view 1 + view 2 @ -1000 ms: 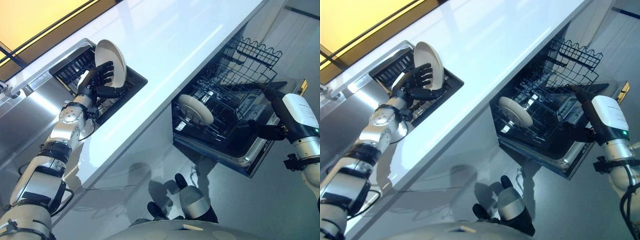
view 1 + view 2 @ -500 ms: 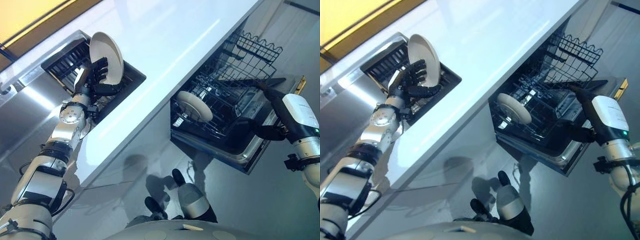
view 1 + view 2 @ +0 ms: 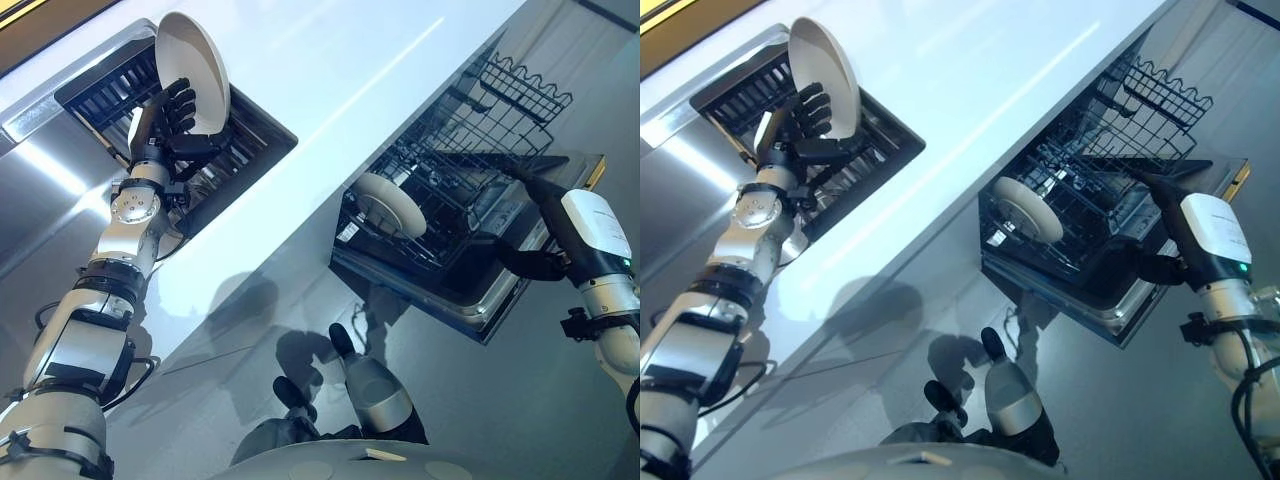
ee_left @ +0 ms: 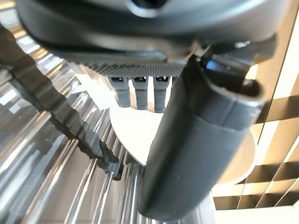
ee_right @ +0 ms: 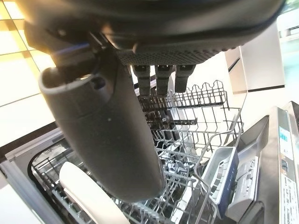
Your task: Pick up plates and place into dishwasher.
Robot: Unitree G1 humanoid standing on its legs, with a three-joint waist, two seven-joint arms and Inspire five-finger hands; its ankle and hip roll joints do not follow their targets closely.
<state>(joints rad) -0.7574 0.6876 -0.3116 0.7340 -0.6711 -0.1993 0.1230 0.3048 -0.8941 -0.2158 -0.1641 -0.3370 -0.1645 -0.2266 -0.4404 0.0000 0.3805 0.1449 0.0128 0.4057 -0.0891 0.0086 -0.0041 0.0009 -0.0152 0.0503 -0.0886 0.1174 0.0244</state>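
Left eye view: my left robot hand (image 3: pixel 170 115) reaches for a plate (image 3: pixel 190 60) on edge above the sink rack (image 3: pixel 225 135); the dishwasher (image 3: pixel 450 200) lies beyond the counter (image 3: pixel 350 60) edge, beside my relaxed right robot hand (image 3: pixel 535 225).

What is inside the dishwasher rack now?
One white plate stands on edge in the rack, near its front corner. The other wire slots look empty, but the thumb covers part of the rack in the right wrist view.
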